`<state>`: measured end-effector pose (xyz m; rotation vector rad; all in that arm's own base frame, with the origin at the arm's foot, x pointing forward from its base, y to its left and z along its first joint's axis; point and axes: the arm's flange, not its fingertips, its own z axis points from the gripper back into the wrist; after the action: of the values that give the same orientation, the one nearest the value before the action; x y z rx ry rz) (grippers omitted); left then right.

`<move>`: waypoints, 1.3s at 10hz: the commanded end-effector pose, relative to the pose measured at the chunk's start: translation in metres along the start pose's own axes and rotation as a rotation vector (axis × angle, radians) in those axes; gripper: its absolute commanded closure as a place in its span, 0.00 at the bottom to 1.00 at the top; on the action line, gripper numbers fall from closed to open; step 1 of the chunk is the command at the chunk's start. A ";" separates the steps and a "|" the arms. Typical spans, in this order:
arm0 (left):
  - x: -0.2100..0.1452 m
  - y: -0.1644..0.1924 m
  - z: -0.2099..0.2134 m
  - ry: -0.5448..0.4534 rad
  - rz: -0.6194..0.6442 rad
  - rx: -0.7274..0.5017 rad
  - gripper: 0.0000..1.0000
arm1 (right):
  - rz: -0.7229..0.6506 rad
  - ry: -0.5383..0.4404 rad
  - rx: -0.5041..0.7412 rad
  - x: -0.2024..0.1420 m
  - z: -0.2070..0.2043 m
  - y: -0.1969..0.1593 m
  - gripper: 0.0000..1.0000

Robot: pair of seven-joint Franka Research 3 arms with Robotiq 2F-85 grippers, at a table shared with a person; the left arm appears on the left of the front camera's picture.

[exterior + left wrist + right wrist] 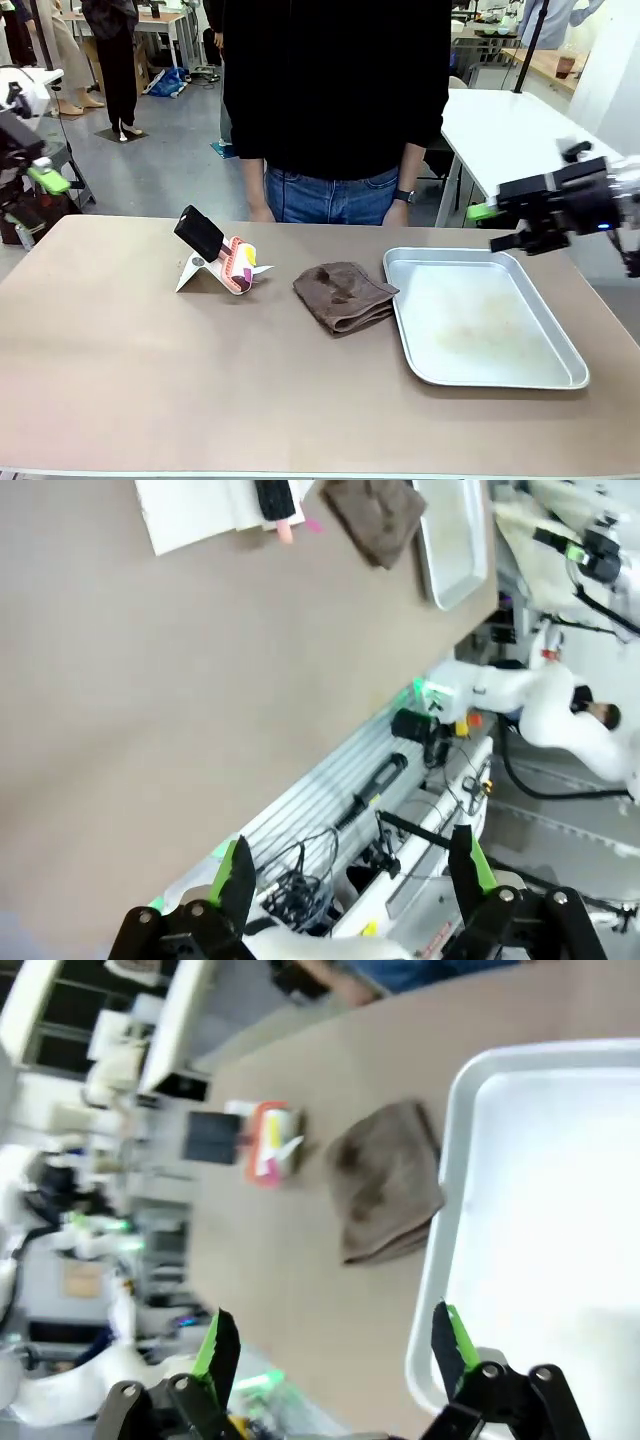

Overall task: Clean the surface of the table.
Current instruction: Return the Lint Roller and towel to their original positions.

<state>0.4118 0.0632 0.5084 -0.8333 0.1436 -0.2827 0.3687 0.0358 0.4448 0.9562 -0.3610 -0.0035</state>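
Since the table (pixel 150 370) is rigid and broad, it gets wiped, not gripped; the soft folded cloth (pixel 343 296) mid-table looks easiest pinched at its raised fold. Both the left gripper (pixel 350 880) and right gripper (pixel 335 1355) hang empty, jaws spread.

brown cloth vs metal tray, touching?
Yes. In the front view the cloth edge meets the tray rim with no visible gap; the right wrist view looks similarly abutting.

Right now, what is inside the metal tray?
The tray holds no objects; there is just a faint smudge on its bare floor. The brown cloth lies beside it on the table.
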 end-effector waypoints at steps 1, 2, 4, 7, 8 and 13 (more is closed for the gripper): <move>-0.005 0.015 0.005 0.057 -0.069 -0.076 0.00 | -0.169 0.023 0.173 -0.031 0.058 -0.025 0.00; -0.008 0.026 0.011 0.093 -0.109 -0.132 0.00 | -0.267 0.021 0.295 -0.028 0.077 -0.040 0.00; -0.015 0.054 0.035 0.004 -0.128 -0.299 0.00 | -0.429 0.076 0.491 -0.022 0.103 -0.070 0.00; -0.034 0.113 0.067 -0.193 -0.062 -0.470 0.00 | -0.488 0.051 0.625 -0.008 0.123 -0.110 0.00; -0.025 0.119 0.066 -0.145 -0.052 -0.447 0.00 | -0.479 0.013 0.579 -0.006 0.115 -0.116 0.00; -0.039 0.107 0.060 -0.150 -0.041 -0.411 0.00 | -0.475 0.065 0.585 -0.029 0.120 -0.106 0.00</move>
<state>0.4147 0.1874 0.4709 -1.2736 0.0425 -0.2398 0.3274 -0.1185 0.4131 1.5983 -0.0618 -0.3231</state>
